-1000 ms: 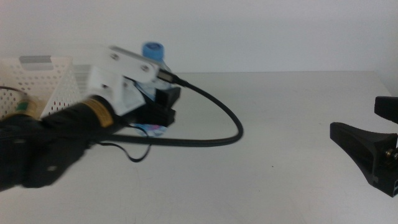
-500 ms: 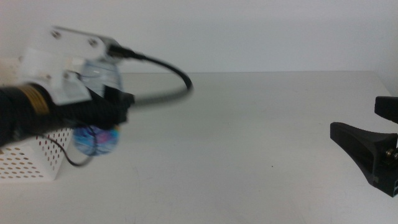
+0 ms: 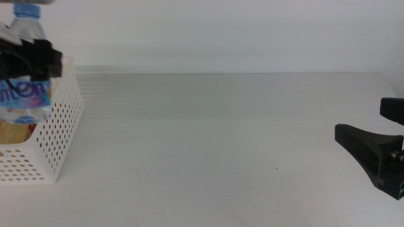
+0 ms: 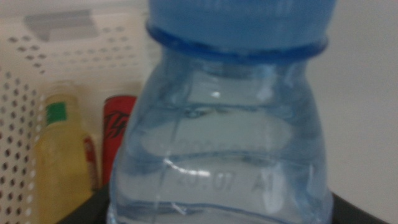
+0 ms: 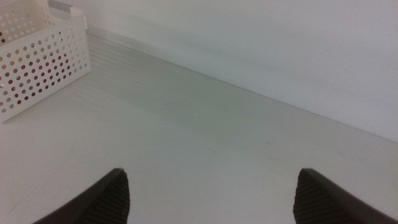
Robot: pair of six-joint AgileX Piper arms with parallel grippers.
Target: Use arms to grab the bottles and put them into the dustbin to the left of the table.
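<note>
Left jaws: clamped on the blue-capped water bottle (image 3: 25, 69), dark jaw parts showing at either side of its body in the left wrist view; the left gripper (image 3: 31, 60) sits at the far left edge of the middle view.
Water bottle: upright, cap up, held over the open top of the dustbin (image 3: 57, 126), its lower part not yet behind the perforated wall.
Change: a second ago the bottle was already off the surface with the gripper around it; half a second ago it was swinging leftward, tilted, in front of the basket; now it hangs upright above the basket.
Left arm: almost wholly out of the middle view, only the dark gripper end showing.
In the dustbin: the pale-yellow tea bottle (image 4: 59, 155) and the red can (image 4: 117, 134), side by side.
Right jaws: spread wide, nothing between them.
Right gripper (image 3: 372, 154): at the right edge, well apart from the basket.
Surface (image 3: 221, 139): white-grey.
</note>
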